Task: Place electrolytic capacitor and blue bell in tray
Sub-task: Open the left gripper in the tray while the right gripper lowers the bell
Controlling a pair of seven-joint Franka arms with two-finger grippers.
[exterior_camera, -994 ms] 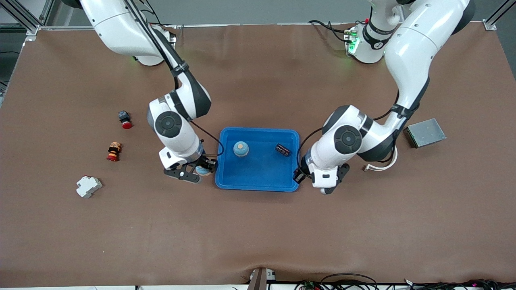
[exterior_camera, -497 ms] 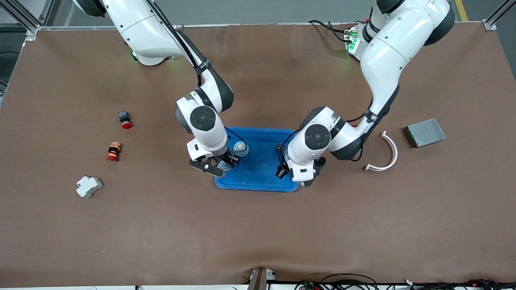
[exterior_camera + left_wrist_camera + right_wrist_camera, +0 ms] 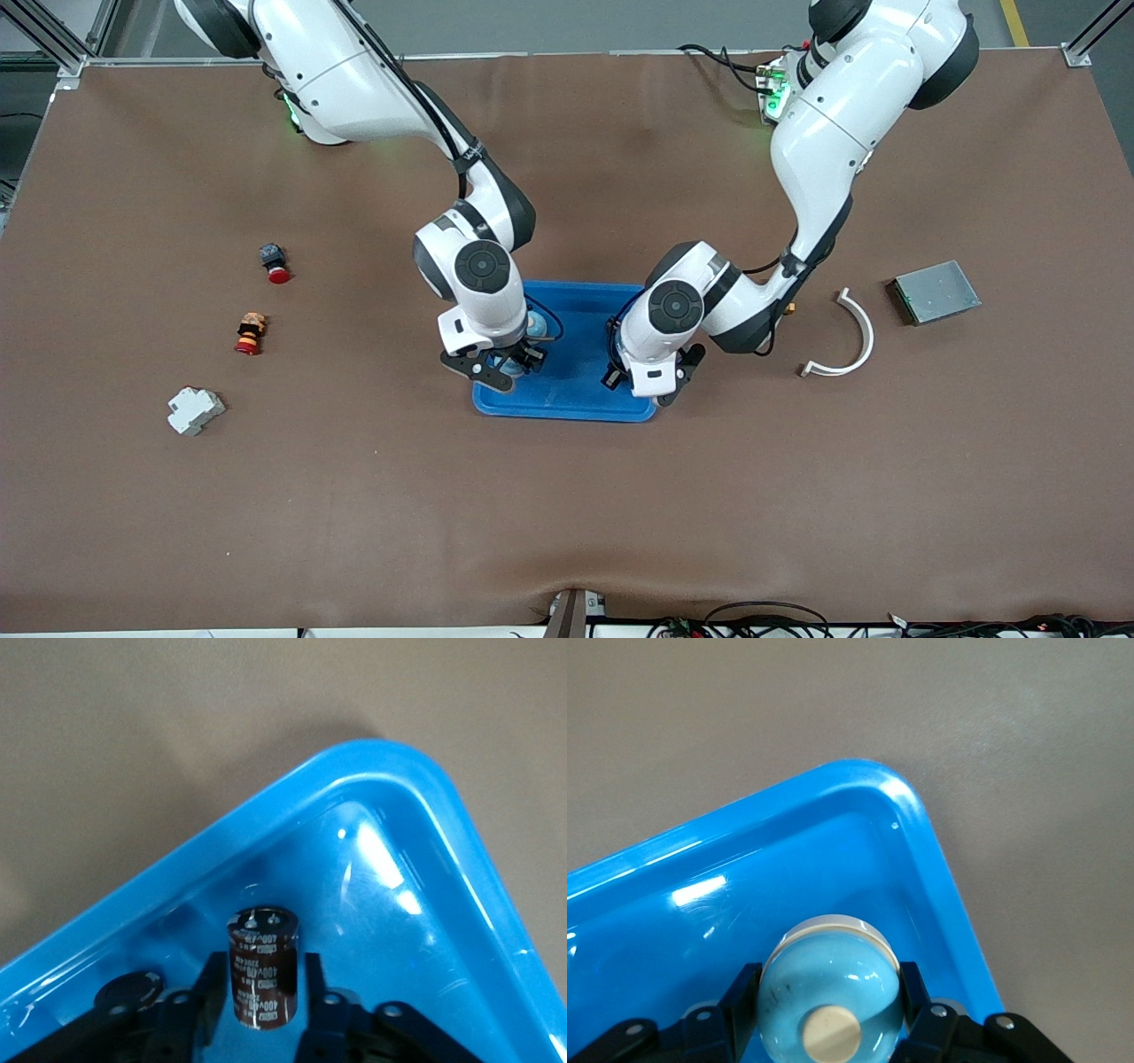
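In the front view the left wrist hides its load, the right one only partly. The right gripper [image 3: 828, 992], over the tray's [image 3: 576, 390] eight o'clock corner, is clamped on the blue bell [image 3: 830, 979], a glossy pale-blue dome with a tan knob and a white rim, its lower part cut off. The left gripper [image 3: 263, 992] is over the four o'clock corner, and the electrolytic capacitor [image 3: 263, 966], a brown printed cylinder, stands upright inside the smooth bright-blue plastic tray. We cannot tell whether it is gripped.
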